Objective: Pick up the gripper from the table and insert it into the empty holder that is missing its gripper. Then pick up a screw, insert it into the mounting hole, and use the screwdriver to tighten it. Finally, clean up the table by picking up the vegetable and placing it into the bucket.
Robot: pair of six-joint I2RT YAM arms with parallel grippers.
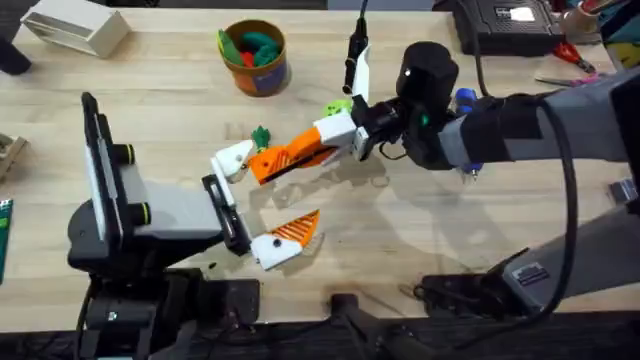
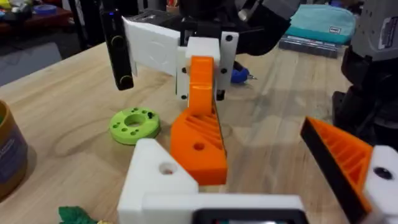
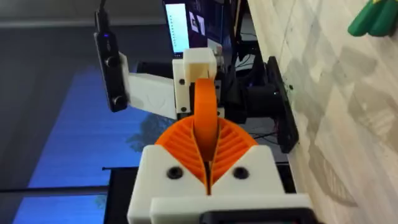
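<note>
My right gripper [image 1: 347, 133] is shut on the orange gripper [image 1: 290, 157] and holds it slanted down to the left. The gripper's wide end [image 2: 199, 146] sits against the white holder [image 2: 155, 180], which is the far jaw of my left gripper [image 1: 262, 197]. The left gripper is open, and its near jaw bears an orange striped finger [image 1: 292, 232]. In the right wrist view my ribbed pads [image 3: 180, 140] clamp the orange gripper [image 3: 205, 106]. The dark-green vegetable [image 1: 260, 135] lies behind the holder. The orange bucket [image 1: 255, 58] stands at the back. The blue screwdriver [image 1: 463, 98] peeks out behind the right arm.
A lime-green ring [image 1: 338, 105] lies just behind the right gripper. A white box [image 1: 80, 28] sits at the back left. Scissors [image 1: 565, 60] and a black device [image 1: 505, 25] lie at the back right. The bucket holds green and red toys.
</note>
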